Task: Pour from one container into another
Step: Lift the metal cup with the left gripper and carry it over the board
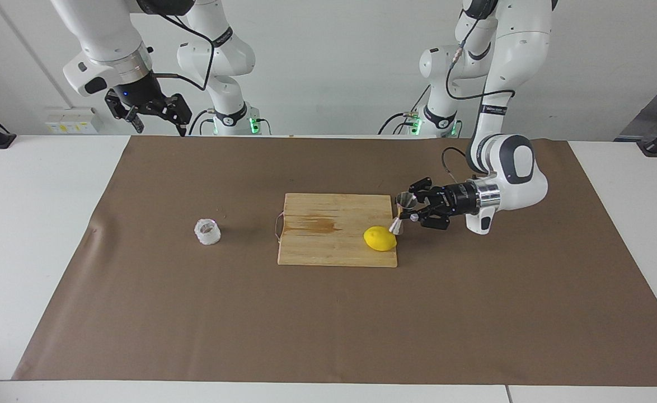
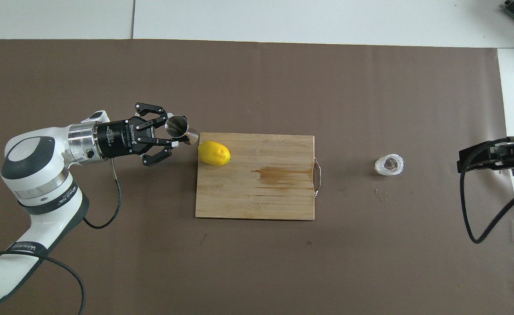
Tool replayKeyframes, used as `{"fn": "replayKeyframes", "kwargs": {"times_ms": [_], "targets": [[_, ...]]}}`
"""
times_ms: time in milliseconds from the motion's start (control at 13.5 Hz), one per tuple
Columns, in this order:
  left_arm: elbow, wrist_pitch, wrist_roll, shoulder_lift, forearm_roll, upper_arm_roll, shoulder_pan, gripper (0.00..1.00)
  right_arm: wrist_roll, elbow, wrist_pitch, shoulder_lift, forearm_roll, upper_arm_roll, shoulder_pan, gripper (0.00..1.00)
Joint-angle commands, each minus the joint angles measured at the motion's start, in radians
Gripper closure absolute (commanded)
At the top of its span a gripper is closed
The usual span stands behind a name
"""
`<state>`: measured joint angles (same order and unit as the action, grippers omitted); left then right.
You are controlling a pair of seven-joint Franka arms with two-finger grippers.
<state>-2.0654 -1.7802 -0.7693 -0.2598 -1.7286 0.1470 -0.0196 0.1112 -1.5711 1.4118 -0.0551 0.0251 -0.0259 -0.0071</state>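
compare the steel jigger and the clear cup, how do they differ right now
The steel jigger is shiny metal and hourglass-shaped; the clear cup is squat, whitish and textured.
The jigger is held off the table in the left gripper, at the edge of the cutting board beside the lemon; the cup stands alone on the brown mat toward the right arm's end.
Both are small and open-topped.

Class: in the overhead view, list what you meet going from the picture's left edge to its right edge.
Left tool holding the jigger → lemon → cutting board → clear cup → right tool.
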Motion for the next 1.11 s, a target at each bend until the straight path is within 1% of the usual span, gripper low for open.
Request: {"fn": "replayKeyframes", "kwargs": {"times_ms": [0, 148, 295, 591, 812, 1034], "targets": [[-0.032, -0.048, 0.05, 0.01, -0.077, -0.017, -0.071, 1.0, -0.021, -0.036, 0.022, -0.028, -0.025, 0.011, -0.002, 0.0], [-0.05, -0.135, 0.118, 0.005, -0.17, -0.015, -0.15, 1.0, -0.021, -0.036, 0.022, -0.028, -0.025, 0.009, -0.002, 0.0], [-0.059, -0.194, 0.169, -0.004, -0.271, -0.017, -0.213, 1.0, -0.021, -0.038, 0.022, -0.028, -0.027, 0.009, -0.002, 0.0], [-0.065, -0.295, 0.183, -0.009, -0.365, -0.015, -0.31, 1.0, -0.018, -0.049, 0.022, -0.034, -0.025, 0.011, -0.005, 0.0], [-0.102, -0.315, 0.246, -0.01, -0.478, -0.015, -0.362, 1.0, -0.016, -0.049, 0.024, -0.034, -0.025, 0.011, -0.005, 0.0], [-0.114, -0.33, 0.271, -0.022, -0.493, -0.014, -0.37, 1.0, -0.015, -0.05, 0.024, -0.034, -0.025, 0.011, -0.005, 0.0]]}}
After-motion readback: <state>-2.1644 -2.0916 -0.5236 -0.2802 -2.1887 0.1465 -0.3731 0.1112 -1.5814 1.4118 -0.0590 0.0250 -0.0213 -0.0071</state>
